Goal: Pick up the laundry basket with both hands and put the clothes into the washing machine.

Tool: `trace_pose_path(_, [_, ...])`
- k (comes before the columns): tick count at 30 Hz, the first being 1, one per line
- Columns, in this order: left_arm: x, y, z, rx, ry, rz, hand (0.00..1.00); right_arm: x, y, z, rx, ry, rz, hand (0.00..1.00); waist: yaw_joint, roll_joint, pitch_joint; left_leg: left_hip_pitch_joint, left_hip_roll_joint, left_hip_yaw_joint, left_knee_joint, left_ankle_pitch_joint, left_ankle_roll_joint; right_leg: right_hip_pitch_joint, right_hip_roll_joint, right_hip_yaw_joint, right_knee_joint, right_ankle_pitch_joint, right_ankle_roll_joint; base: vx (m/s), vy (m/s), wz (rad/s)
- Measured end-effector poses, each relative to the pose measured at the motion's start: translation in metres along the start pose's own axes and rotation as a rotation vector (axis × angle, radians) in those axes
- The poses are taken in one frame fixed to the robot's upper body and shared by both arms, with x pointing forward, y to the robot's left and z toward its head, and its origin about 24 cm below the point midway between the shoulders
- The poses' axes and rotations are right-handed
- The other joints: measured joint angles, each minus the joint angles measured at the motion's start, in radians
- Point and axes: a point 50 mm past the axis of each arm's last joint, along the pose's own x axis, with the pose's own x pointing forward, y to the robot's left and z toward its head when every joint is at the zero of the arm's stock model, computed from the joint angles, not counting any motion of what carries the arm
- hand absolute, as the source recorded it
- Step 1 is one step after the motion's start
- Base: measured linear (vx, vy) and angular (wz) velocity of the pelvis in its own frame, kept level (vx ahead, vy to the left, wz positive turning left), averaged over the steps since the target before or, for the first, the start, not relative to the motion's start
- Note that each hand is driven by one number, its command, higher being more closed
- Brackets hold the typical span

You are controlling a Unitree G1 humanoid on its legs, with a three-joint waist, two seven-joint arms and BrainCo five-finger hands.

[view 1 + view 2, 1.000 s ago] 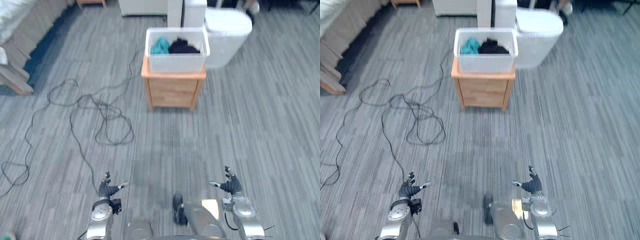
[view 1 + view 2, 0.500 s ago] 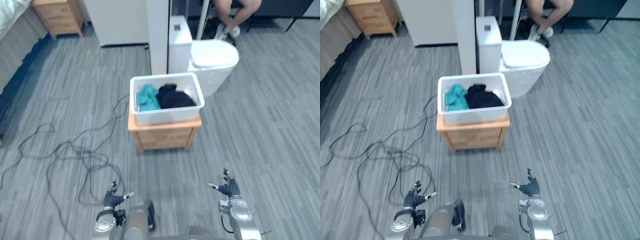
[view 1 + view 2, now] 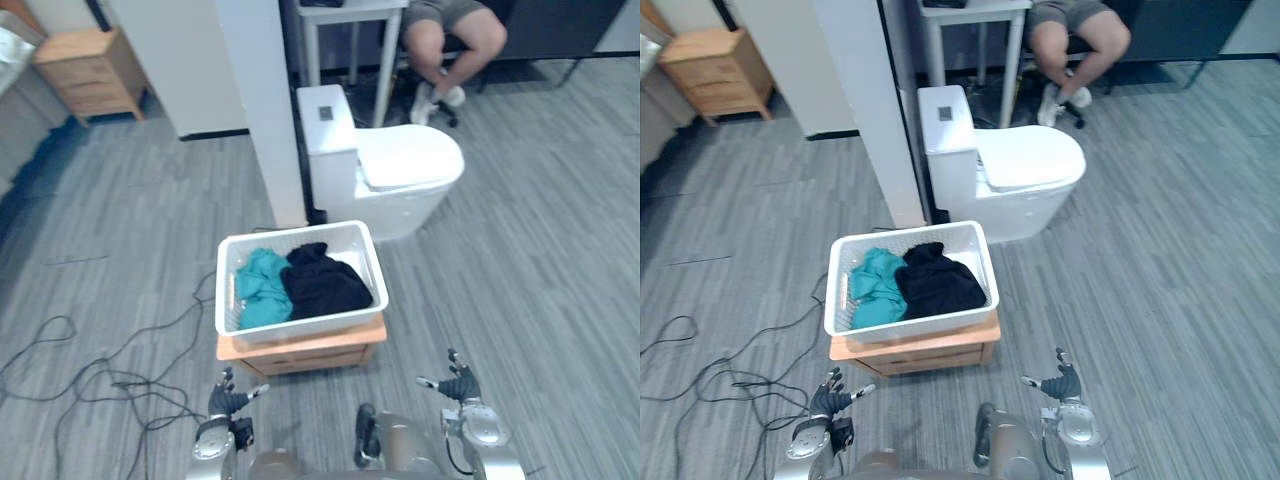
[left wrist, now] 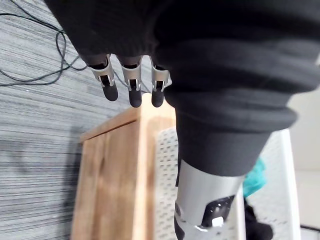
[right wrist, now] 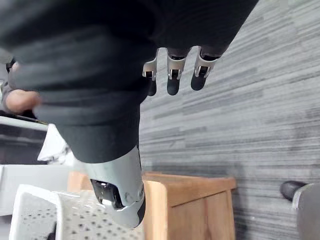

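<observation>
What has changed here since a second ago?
The robot's view has moved up to the laundry basket on its wooden stand, now just ahead of the left hand and right hand. Nothing was taken hold of: both hands stay open and empty. The teal and black clothes lie in the basket as before.
</observation>
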Motion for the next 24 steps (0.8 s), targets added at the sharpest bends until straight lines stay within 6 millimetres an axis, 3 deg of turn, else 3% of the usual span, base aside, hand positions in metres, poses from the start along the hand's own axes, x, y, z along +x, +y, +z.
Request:
trace_pose_path(3, [-0.003, 0.007, 0.007, -0.035, -0.038, 0.030, 0.00, 0.000, -0.006, 0.010, 0.014, -0.043, -0.035, 0.00, -0.001, 0.002, -0.003, -0.017, -0.025, 0.013, -0.198, 0.000, 0.002, 0.027, -0.017, -0.017, -0.006, -0.020, 0.022, 0.18, 0.074, 0.19])
trace_pose_path(5, [-0.010, 0.008, 0.016, -0.072, -0.087, 0.033, 0.00, -0.006, -0.016, 0.013, 0.017, -0.067, -0.072, 0.00, -0.002, 0.024, -0.023, 0.034, -0.055, 0.006, -0.428, 0.072, 0.016, 0.022, -0.024, -0.026, 0.020, -0.055, 0.069, 0.16, 0.210, 0.23])
trace_pose_path(6, [-0.010, 0.012, 0.015, -0.065, -0.085, 0.041, 0.00, -0.006, -0.016, 0.013, 0.022, -0.064, -0.076, 0.00, -0.002, 0.011, -0.023, 0.045, -0.069, 0.013, -0.442, 0.073, 0.001, 0.022, -0.039, -0.022, 0.035, -0.067, 0.079, 0.13, 0.210, 0.13])
trace_pose_path(8, [-0.011, 0.020, 0.017, -0.055, -0.094, 0.062, 0.00, -0.011, -0.010, 0.010, 0.045, -0.058, -0.069, 0.00, -0.003, -0.024, -0.043, 0.071, -0.111, 0.020, -0.475, 0.071, 0.012, 0.024, -0.077, -0.015, 0.045, -0.080, 0.100, 0.11, 0.164, 0.09])
trace_pose_path(11, [-0.008, 0.024, 0.023, -0.009, -0.119, 0.081, 0.00, -0.010, 0.001, 0.018, 0.045, -0.083, -0.033, 0.00, 0.001, -0.055, -0.063, 0.078, -0.145, 0.039, -0.496, 0.067, 0.019, 0.022, -0.105, 0.003, 0.042, -0.086, 0.120, 0.14, 0.143, -0.03])
trace_pose_path(15, [0.006, 0.017, 0.041, 0.070, -0.162, 0.071, 0.00, 0.009, 0.019, 0.034, 0.015, -0.117, 0.026, 0.00, 0.000, -0.044, -0.054, 0.054, -0.161, 0.051, -0.511, 0.071, 0.025, -0.017, -0.106, 0.025, 0.020, -0.071, 0.135, 0.05, 0.068, -0.11])
trace_pose_path(17, [0.016, 0.006, 0.057, 0.101, -0.199, 0.056, 0.00, 0.021, 0.027, 0.049, -0.015, -0.150, 0.047, 0.00, 0.000, -0.039, -0.038, 0.008, -0.159, 0.057, -0.509, 0.078, 0.036, -0.069, -0.101, 0.033, 0.022, -0.057, 0.129, -0.02, 0.011, -0.17])
trace_pose_path(19, [0.030, -0.015, 0.089, 0.110, -0.274, 0.022, 0.00, 0.040, 0.028, 0.083, -0.057, -0.231, 0.054, 0.00, -0.001, -0.013, 0.002, -0.083, -0.154, 0.067, -0.492, 0.094, 0.051, -0.159, -0.093, 0.049, 0.035, -0.029, 0.123, -0.07, 0.014, -0.19])
trace_pose_path(24, [0.047, -0.030, 0.153, 0.155, -0.412, 0.019, 0.00, 0.067, 0.017, 0.147, -0.056, -0.354, -0.017, 0.00, -0.003, -0.009, 0.088, -0.154, -0.139, 0.074, -0.477, 0.111, 0.053, -0.239, -0.084, 0.066, 0.052, -0.008, 0.110, -0.08, -0.011, -0.13])
